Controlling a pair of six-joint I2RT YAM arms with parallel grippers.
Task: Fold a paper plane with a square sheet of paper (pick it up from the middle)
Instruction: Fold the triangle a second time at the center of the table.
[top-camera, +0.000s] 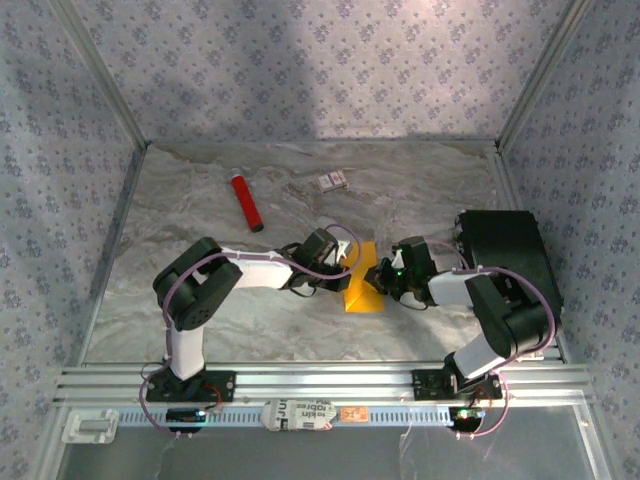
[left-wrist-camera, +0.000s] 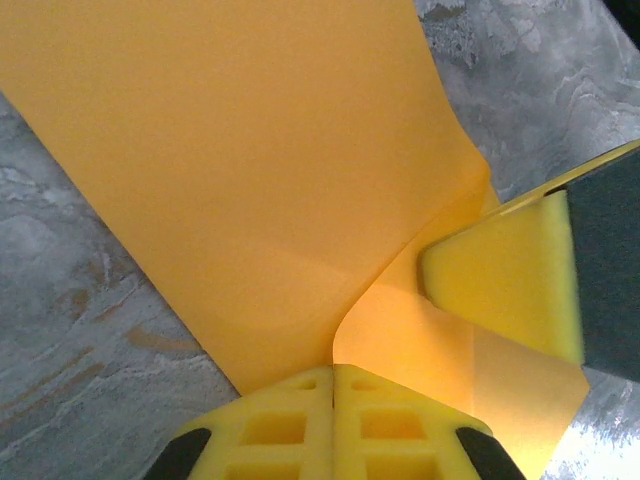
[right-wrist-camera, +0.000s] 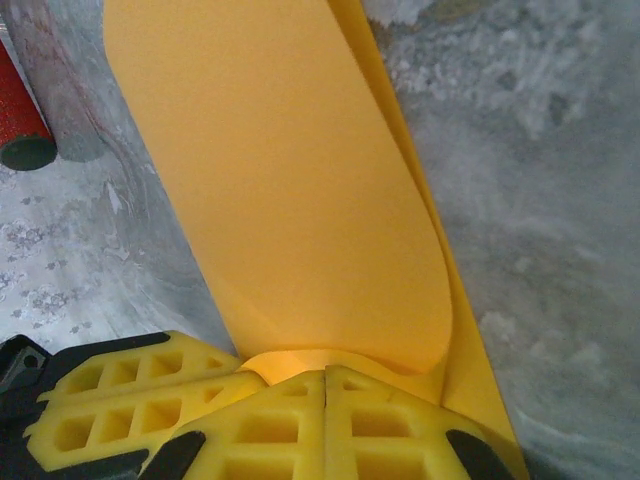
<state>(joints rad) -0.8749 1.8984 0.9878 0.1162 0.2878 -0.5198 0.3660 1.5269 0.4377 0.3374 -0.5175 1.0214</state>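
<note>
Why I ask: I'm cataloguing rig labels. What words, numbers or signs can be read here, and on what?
Nothing legible.
The white label on the front rail: dark print, too blurred to read.
The orange tag beside it: too small.
The small white card on the table: reddish marks, too small.
The sheet of paper: blank.

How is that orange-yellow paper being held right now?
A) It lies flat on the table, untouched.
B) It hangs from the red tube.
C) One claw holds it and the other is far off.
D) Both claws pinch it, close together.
D: the left gripper and the right gripper each have their yellow fingers shut on the square sheet of paper, which is bent rather than flat.
</note>
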